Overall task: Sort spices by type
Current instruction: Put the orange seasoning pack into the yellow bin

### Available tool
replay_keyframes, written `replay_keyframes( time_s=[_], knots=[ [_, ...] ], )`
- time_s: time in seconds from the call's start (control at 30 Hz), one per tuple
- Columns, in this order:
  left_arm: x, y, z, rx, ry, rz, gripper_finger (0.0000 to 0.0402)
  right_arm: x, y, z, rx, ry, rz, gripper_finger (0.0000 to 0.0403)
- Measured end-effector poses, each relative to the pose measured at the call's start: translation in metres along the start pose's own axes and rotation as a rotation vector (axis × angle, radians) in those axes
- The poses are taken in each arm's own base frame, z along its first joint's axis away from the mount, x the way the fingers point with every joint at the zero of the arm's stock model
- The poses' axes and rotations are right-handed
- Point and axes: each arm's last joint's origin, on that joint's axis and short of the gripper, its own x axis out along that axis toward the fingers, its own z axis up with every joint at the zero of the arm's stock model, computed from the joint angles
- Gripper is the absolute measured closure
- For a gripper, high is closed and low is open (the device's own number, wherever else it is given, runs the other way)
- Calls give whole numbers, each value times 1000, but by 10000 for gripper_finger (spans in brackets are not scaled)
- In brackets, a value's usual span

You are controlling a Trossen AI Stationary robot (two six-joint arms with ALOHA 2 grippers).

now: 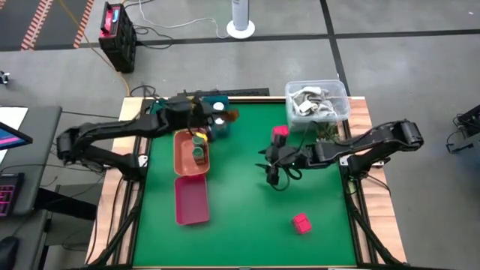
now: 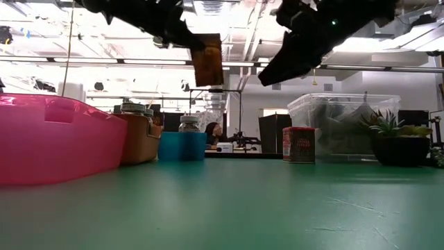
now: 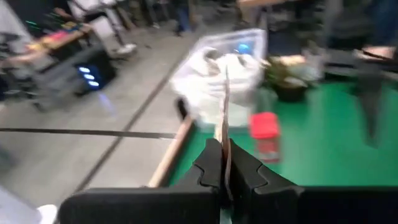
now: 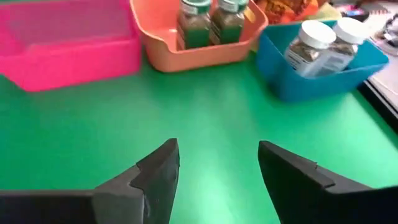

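My left gripper [image 1: 222, 114] is high over the table's far left part, above the blue tray [image 1: 213, 129], and is shut on an orange-brown sachet [image 2: 208, 60]. My right gripper [image 1: 274, 171] hovers open over the bare middle of the table, with nothing between its fingers [image 4: 163, 167]. Two white-lidded jars [image 4: 320, 45] stand in the blue tray and two green-lidded jars [image 4: 211, 21] in the orange tray [image 1: 191, 154]. One pink block [image 1: 280, 133] stands on the table behind my right gripper. Another pink block [image 1: 301, 223] lies near the front right. My left gripper pinches the sachet between its two fingers [image 3: 208, 163], which come about level from the table's left. The sachet stands on edge between them, at its upper left corner [image 2: 196, 42] in the low view. It hangs upright, lifted clear above the trays.
A long pink tray [image 1: 191, 201] lies in front of the orange tray. More sachets [image 4: 287, 9] show left of the blue tray. A clear tub [image 1: 316, 99] and a small potted plant [image 2: 395, 139] stand at the far right corner. The green surface around my right gripper is bare.
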Motion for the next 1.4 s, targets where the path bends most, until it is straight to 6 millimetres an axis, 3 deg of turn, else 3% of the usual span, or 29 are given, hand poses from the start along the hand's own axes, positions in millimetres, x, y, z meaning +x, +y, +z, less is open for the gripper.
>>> replay_keyframes(
  time_s=[0.13, 0.33, 0.6, 0.83, 1.4],
  knots=[
    [-13, 31, 2, 24, -18, 116, 401, 3, 6, -10, 15, -48, 21, 155],
    [-21, 79, -13, 27, 45, 296, 401, 9, 9, -17, 47, -106, 34, 155],
    [-35, 120, -38, -14, 186, 442, 401, 12, 12, -31, 71, -181, 50, 155],
    [-44, 133, -55, -53, 303, 480, 401, 11, 12, -39, 67, -187, 58, 155],
    [-52, 128, -113, -104, 472, 502, 401, 8, 20, -39, 58, -198, 87, 155]
  ],
)
